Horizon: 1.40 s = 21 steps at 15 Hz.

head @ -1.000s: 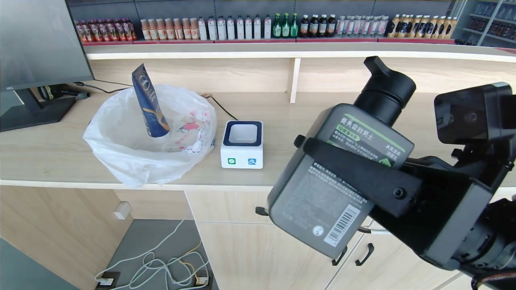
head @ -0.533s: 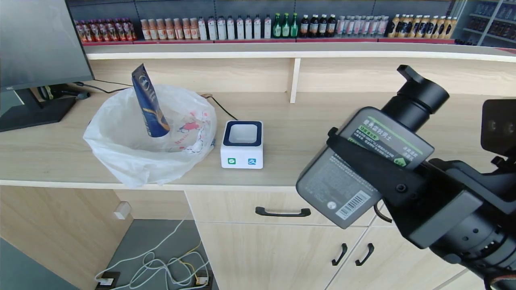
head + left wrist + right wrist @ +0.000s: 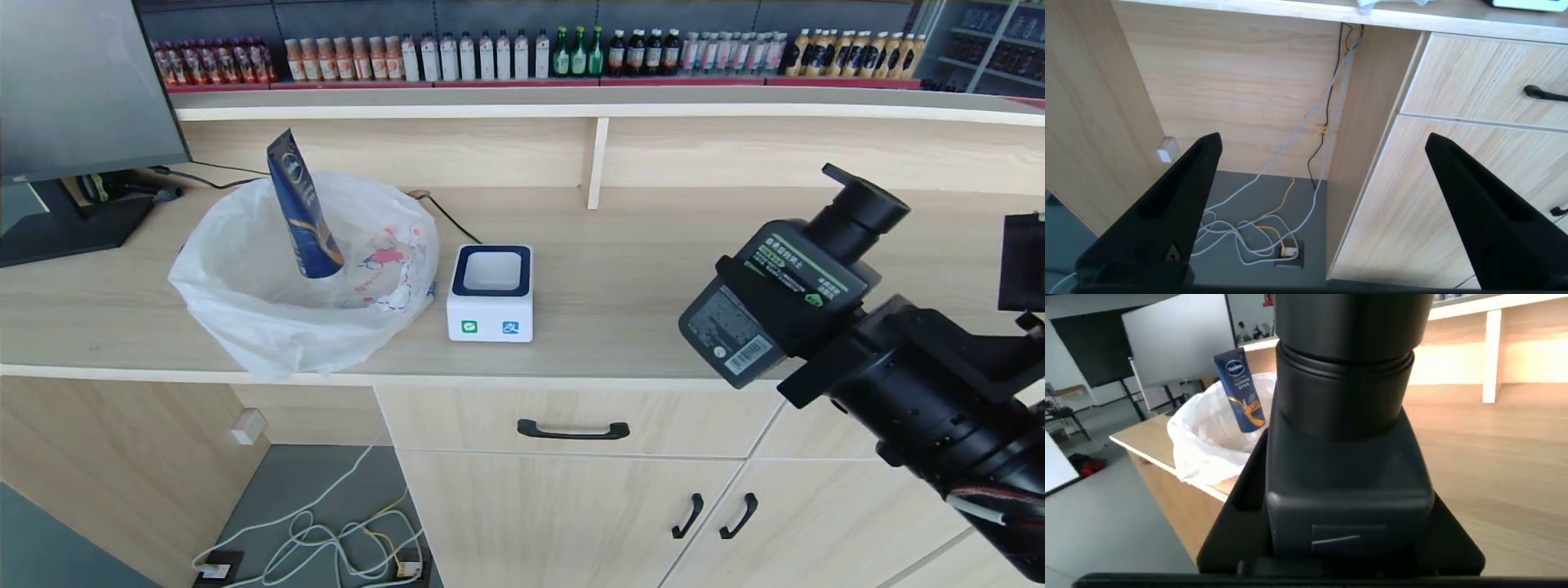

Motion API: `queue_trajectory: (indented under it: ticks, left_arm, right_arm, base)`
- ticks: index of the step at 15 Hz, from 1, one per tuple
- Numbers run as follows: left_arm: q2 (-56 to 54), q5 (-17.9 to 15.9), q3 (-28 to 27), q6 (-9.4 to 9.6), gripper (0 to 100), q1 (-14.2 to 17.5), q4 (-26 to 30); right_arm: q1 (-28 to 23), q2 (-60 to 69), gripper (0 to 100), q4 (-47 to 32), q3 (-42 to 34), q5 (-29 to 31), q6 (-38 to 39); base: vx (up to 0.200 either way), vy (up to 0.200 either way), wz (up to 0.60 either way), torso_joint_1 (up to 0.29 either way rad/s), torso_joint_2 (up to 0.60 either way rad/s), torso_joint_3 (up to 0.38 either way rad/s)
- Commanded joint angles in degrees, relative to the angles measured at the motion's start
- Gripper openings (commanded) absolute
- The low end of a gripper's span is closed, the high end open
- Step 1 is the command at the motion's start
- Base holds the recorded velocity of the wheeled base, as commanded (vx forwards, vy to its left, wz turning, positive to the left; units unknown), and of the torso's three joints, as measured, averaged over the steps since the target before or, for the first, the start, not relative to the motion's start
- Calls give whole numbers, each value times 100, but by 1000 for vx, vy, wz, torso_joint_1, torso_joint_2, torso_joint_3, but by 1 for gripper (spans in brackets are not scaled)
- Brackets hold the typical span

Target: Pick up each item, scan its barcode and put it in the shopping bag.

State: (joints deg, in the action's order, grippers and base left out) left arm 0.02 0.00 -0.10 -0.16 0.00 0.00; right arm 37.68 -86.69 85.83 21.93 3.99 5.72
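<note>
One tube [image 3: 302, 208] already stands in the bag [image 3: 245, 327]. Your right fingers [image 3: 771, 314] clamp the dark bottle [image 3: 804, 273] near the counter [image 3: 620, 269] edge, well right of the scanner [image 3: 491, 292]; scanning and bagging are left. Your left fingers [image 3: 1167, 220] gape wide, holding nothing.

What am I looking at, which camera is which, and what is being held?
This is a two-armed robot at a shop checkout. The wide picture is from its head; the other two from its wrists. On the pale wooden counter sit a white plastic shopping bag with a dark blue tube standing inside, and a small white box scanner beside it. The right gripper is shut on a dark grey pump bottle, held in the air right of the scanner, barcode visible. The left gripper hangs open, empty, below counter height.
</note>
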Motion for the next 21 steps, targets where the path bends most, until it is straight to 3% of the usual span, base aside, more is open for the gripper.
queue_trajectory:
  ticks: [1, 5, 10, 13, 21]
  left_arm:
    - [-2, 0, 1, -2, 100, 0, 0]
    - [-2, 0, 1, -2, 100, 0, 0]
    - [-2, 0, 1, 16, 100, -9, 0]
    - [-2, 0, 1, 16, 100, -9, 0]
    - [-2, 0, 1, 7, 100, 0, 0]
  right_arm:
    - [-147, 47, 0, -40, 39, 67, -159]
    - [-903, -191, 0, -23, 145, 67, -572]
    - [-1272, -305, 0, 56, 259, 111, -607]
    - [-1764, -182, 0, 118, 285, 111, -589]
    - [-1861, -191, 0, 197, 206, 67, -563]
  base:
    - [0, 0, 0, 0, 0, 0]
    - [0, 0, 0, 0, 0, 0]
    - [0, 0, 0, 0, 0, 0]
    - [0, 200, 0, 7, 4, 5]
    - [0, 200, 0, 2, 2, 2]
